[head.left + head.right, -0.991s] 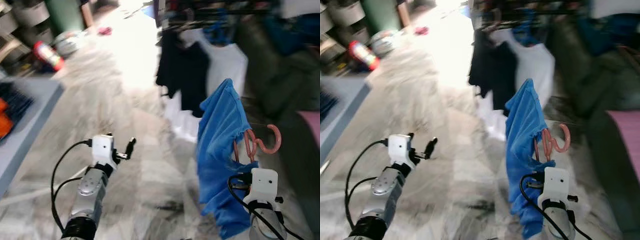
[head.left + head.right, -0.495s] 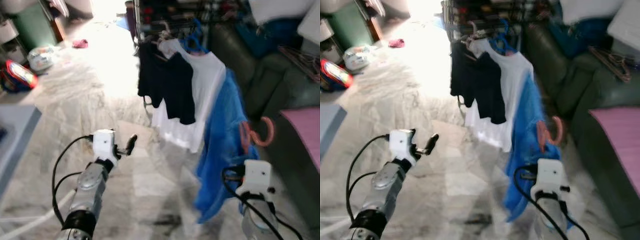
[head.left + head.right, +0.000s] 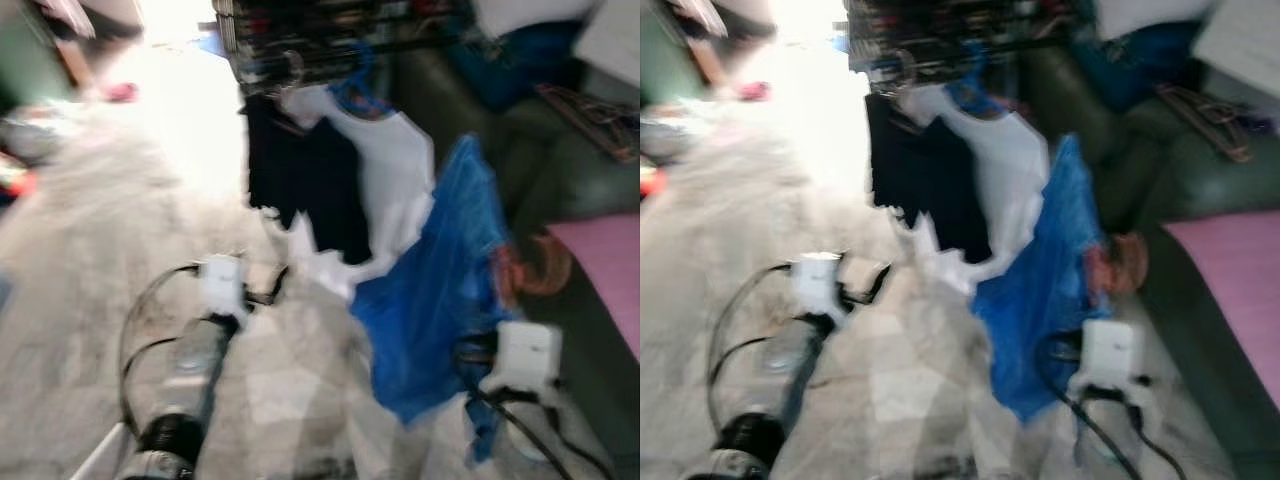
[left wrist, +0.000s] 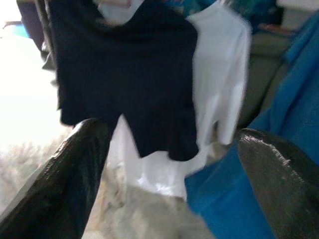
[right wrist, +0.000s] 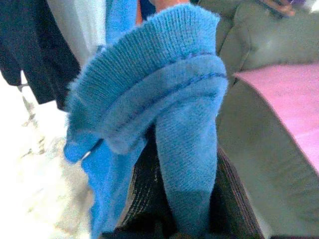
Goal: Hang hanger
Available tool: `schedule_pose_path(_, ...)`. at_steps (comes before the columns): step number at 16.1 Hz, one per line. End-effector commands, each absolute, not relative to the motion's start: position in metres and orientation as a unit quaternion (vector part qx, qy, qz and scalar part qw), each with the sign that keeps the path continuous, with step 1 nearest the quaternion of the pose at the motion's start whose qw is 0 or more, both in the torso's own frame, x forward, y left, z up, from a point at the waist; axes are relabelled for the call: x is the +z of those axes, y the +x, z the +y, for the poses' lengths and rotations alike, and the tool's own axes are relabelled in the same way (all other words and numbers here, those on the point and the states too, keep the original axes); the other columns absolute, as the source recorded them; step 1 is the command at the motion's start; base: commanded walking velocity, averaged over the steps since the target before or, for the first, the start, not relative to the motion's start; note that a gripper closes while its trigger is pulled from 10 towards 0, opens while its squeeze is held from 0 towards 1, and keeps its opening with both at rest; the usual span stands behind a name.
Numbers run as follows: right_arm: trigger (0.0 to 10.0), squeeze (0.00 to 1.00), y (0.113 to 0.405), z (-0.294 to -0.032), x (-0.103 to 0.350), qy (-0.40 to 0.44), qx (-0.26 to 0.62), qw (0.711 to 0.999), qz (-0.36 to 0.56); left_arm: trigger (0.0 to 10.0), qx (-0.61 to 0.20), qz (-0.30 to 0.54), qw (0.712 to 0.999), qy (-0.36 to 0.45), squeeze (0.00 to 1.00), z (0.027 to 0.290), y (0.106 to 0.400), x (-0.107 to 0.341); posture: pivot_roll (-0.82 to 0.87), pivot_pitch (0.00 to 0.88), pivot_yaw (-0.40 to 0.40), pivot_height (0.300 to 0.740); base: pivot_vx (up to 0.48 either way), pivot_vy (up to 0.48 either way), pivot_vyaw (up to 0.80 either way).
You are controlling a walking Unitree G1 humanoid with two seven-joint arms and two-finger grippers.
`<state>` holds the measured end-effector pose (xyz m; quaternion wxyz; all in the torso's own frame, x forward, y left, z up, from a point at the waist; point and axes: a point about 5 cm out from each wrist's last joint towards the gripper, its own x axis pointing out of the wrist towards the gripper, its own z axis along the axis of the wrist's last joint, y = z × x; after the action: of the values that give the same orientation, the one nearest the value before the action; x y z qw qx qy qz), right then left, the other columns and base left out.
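Views from the head camera are blurred. Landmark: the clothes rack [image 3: 330,40] at the far end of the marble floor [image 3: 90,250].

Left of and nearer than the rack, the left gripper [image 3: 268,290] is raised over the floor; its wrist view shows the fingers [image 4: 65,184] spread wide, holding nothing.

On the rack hang a dark shirt [image 3: 295,180] and, just to its right, a white shirt [image 3: 395,180].

Right of and nearer than the rack, the right gripper [image 5: 174,199] holds up the pink hanger [image 3: 530,270] carrying a blue shirt [image 3: 440,290]. Blue knit cloth covers the fingers, which appear clamped on the garment and hanger.

Right of the rack stands a dark green sofa [image 3: 560,170] bearing a pink cushion [image 3: 605,260].
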<state>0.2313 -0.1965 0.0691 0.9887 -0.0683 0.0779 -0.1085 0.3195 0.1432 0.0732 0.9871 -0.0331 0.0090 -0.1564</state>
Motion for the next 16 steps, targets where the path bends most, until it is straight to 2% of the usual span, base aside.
schedule_pose_path(1, 10.0, 0.0, 0.2329, -0.206, 0.0776, -0.078, -0.126, 0.987, 0.06, 10.0, -0.17, -0.001, 0.985, -0.036, 0.0, 0.1339, 0.3228, 0.0786, -0.14, 0.177, 0.067, 0.74, 0.356, 0.0, -0.75)
schedule_pose_path(7, 10.0, 0.0, 0.233, -0.21, 0.0805, -0.087, -0.137, 0.985, 0.053, 10.0, -0.177, 0.006, 0.983, -0.039, 0.0, 0.1287, 0.3196, 0.074, -0.14, 0.178, 0.067, 0.74, 0.355, 0.0, -0.51)
schedule_pose_path(10, 10.0, 0.0, 0.2328, -0.2116, 0.0782, -0.082, -0.138, 0.985, 0.058, 10.0, -0.182, 0.012, 0.982, -0.039, 0.0, 0.1269, 0.319, 0.0717, -0.14, 0.165, 0.076, 0.74, 0.36, 0.0, 0.0)
schedule_pose_path(16, 10.0, 0.0, 0.2327, -0.2023, 0.0784, -0.084, -0.108, 0.989, 0.052, 10.0, -0.186, 0.012, 0.982, -0.038, 0.0, 0.1271, 0.3219, 0.0735, -0.14, 0.159, 0.081, 0.74, 0.317, 0.349, 0.08)
